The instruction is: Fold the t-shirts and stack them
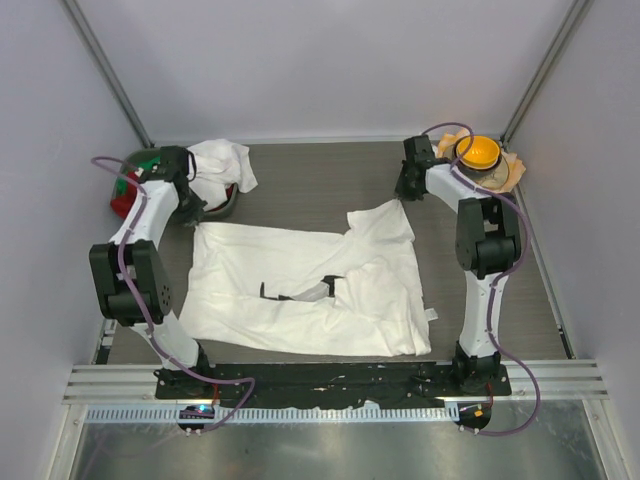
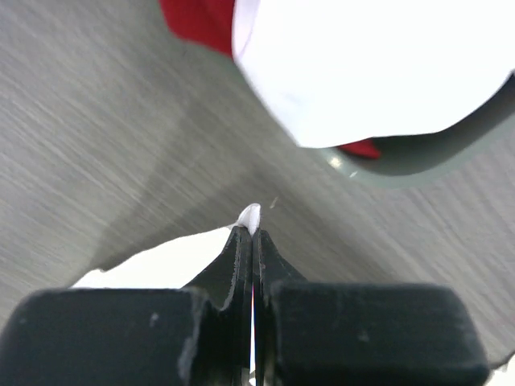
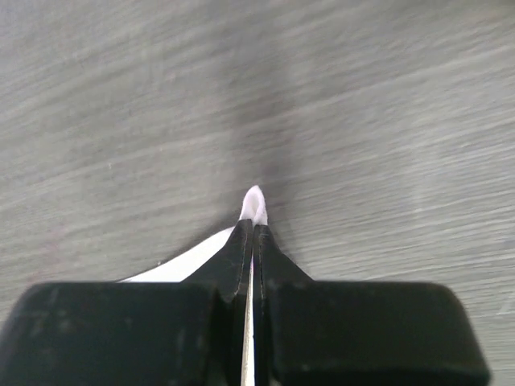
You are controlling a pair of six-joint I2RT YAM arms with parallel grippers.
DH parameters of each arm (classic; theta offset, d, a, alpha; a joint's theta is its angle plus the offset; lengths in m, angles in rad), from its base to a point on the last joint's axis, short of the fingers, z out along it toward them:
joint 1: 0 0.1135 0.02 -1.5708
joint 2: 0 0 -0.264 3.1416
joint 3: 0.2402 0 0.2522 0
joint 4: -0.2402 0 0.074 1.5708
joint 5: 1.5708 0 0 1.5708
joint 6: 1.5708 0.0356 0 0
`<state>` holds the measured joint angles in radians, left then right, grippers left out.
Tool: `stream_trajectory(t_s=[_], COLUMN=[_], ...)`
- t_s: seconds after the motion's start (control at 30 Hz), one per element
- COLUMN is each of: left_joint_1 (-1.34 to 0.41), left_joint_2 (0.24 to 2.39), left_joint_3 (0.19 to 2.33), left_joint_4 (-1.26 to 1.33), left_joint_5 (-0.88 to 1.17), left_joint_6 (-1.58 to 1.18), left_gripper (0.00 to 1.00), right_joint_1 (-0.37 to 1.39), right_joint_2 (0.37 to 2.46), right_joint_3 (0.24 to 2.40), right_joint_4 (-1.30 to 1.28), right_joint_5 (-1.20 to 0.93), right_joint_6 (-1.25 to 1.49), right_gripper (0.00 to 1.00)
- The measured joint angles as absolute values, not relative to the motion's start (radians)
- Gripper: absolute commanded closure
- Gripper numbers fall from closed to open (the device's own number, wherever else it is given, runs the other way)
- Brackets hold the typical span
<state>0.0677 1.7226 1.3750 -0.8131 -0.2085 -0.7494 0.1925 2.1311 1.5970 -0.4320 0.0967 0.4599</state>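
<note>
Left tool (image 2: 252, 235) pinched closed; right tool (image 3: 253, 229) too; arms outstretched

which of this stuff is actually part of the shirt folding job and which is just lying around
Part of the job:
spread t-shirt, pinched at its far corners by the left gripper and right gripper
bunched t-shirt

Just lying about:
grey basin
red garment
green garment
orange-and-white checked cloth
orange round object
</note>
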Motion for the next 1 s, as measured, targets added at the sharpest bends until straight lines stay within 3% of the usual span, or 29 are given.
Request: stream_trajectory(t_s=[0.37, 0.73, 1.0], left_joint_1=[0.075, 0.099, 0.107], left_joint_2=[1.763, 1.742, 1.565], left_joint_3=[1.475, 1.373, 1.275], left_joint_4=[-0.842, -0.847, -0.855], left_joint_5=[-0.205, -0.24, -0.281], left_joint_6=[-0.722, -0.69, -0.672], left_gripper=[1.0, 1.0, 1.0], right_joint_1=[0.155, 0.162, 0.213], right_joint_2=[2.063, 1.699, 1.5], right_joint_3=[1.739, 1.479, 1.267], right_joint_4=[-0.514, -0.45, -0.437], right_joint_5=[0.132, 0.125, 0.136], right_joint_6=[0.422, 0.421, 0.421], right_gripper=[0.99, 0.99, 0.99])
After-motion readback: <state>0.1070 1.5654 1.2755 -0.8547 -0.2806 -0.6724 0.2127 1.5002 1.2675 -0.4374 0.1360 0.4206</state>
